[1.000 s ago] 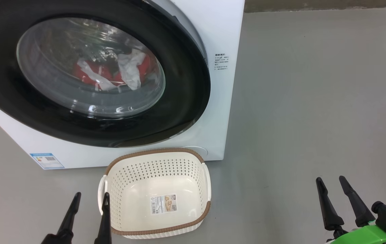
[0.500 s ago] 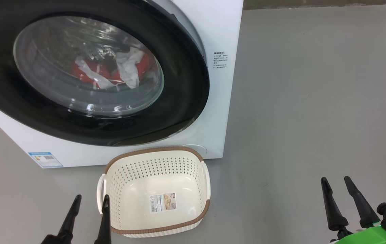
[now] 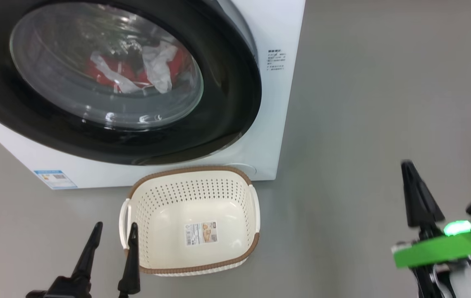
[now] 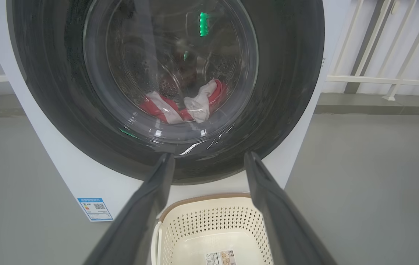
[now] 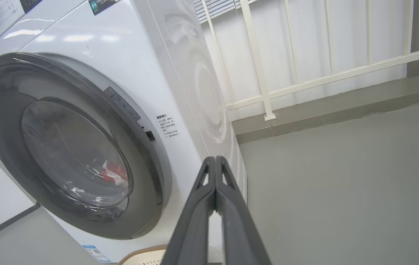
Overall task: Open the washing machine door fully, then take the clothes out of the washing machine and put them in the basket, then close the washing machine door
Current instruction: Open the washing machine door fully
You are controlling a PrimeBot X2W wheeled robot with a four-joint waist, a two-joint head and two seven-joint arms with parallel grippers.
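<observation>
The white washing machine (image 3: pixel 268 107) stands at upper left, its black-rimmed door (image 3: pixel 227 103) lying against the front. Red and white clothes (image 3: pixel 136 72) show through the glass, also as clothes (image 4: pixel 183 106) behind the door (image 4: pixel 286 92), and as clothes (image 5: pixel 113 175) behind the door (image 5: pixel 146 191). The cream basket (image 3: pixel 194 221) sits empty on the floor before the machine (image 4: pixel 84 176); the basket (image 4: pixel 209 228) lies under my left fingers. My left gripper (image 3: pixel 113 229) is open beside the basket's left handle. My right gripper (image 3: pixel 408 165) is shut on nothing, right of the machine (image 5: pixel 121 48); right gripper (image 5: pixel 215 159) points past its corner.
Grey floor (image 3: pixel 384 82) stretches to the right of the machine. A white railing (image 5: pixel 305 81) runs behind it on a low ledge. A blue label (image 3: pixel 55 179) marks the machine's lower left front.
My right gripper has shut and risen, its fingers now together higher in the head view. The head camera has shifted slightly. The left gripper, basket and door stay as they were.
</observation>
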